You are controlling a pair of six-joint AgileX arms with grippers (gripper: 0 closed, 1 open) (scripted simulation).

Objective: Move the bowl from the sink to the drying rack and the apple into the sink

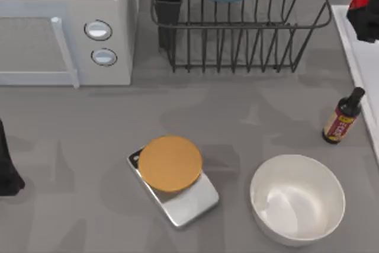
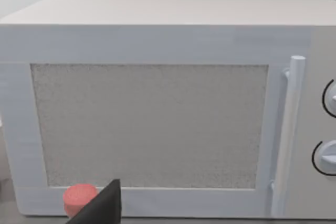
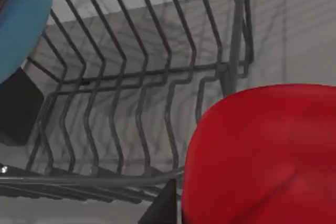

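Even bright light, soft faint shadows

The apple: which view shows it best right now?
The right wrist view: the apple is large and close, in front of the drying rack. The top view catches a red sliver at its right edge, over the sink.

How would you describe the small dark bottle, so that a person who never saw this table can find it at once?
Start at the sink, the pale raised rim along the table's right edge. Beside that rim, in front of the drying rack, stands the small dark bottle. Unlike the big white bowl nearer the front, it is slim, with a black cap and a red and yellow label.
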